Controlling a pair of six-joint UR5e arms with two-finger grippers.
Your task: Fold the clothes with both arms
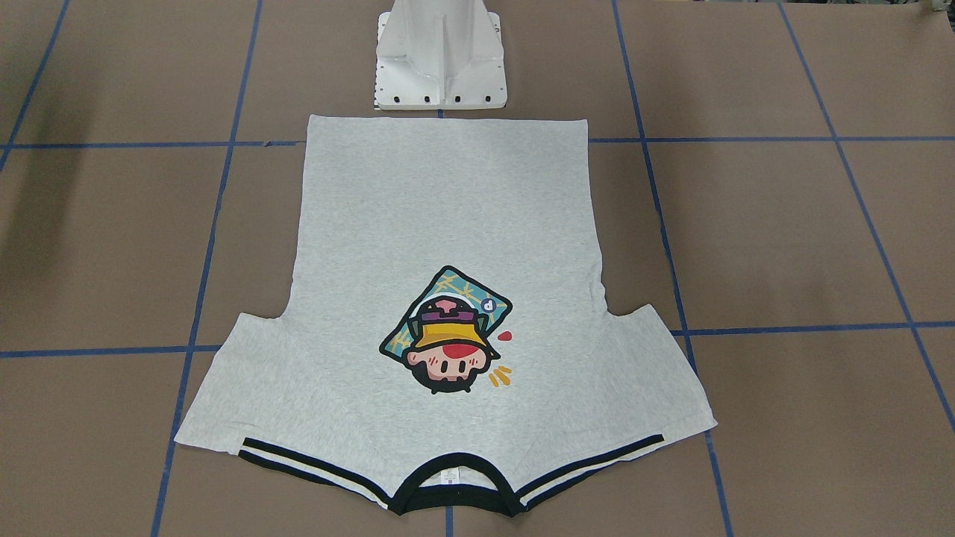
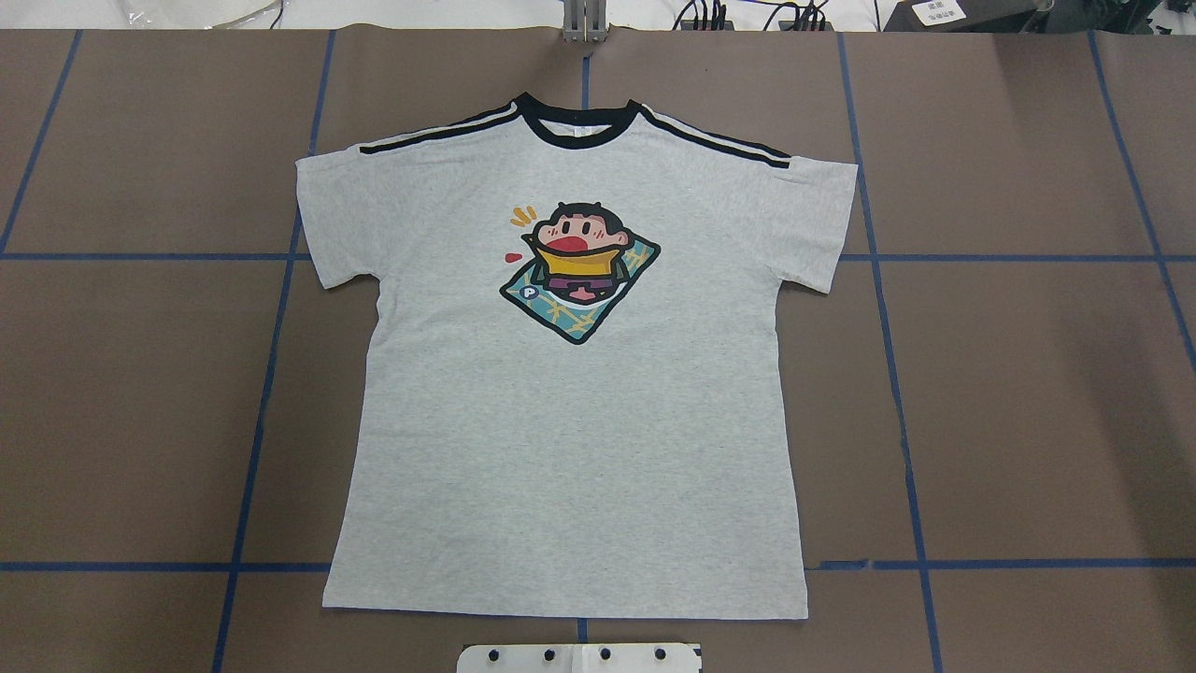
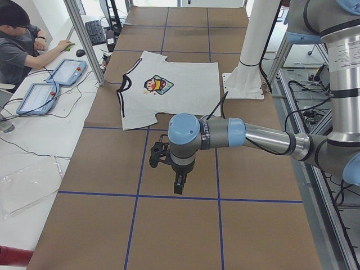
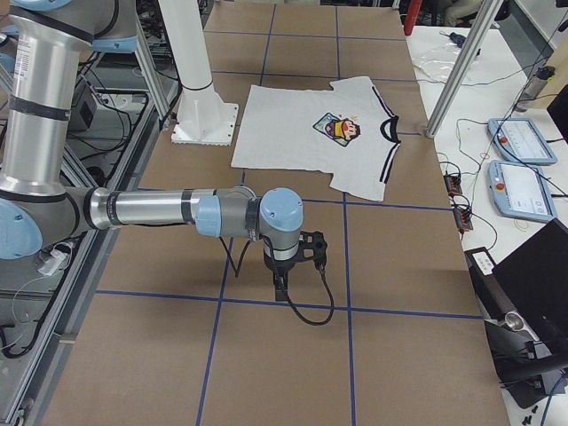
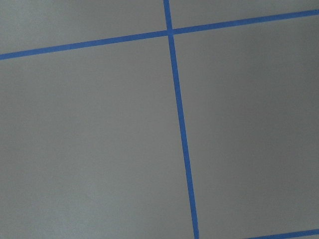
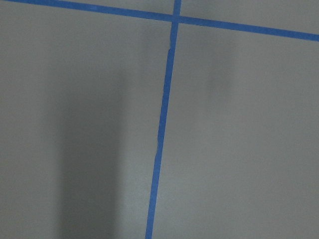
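Left end effector (image 3: 178,188) and right end effector (image 4: 280,288) hang over the counter (image 2: 1028,393) at opposite ends — wide or narrow, I cannot tell. T-shirt (image 2: 570,439) lies flat between them, print up.

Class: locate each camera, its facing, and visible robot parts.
Front-facing: across the table, facing pedestal base; T-shirt collar nearest; no arms.
Overhead: behind robot, looking down; base edge only.
Exterior left: table end; left arm near.
Exterior right: opposite end; right arm near.
Left wrist: down at blue tape; no robot parts.
Right wrist: same.
Shared: side views both show T-shirt, base.
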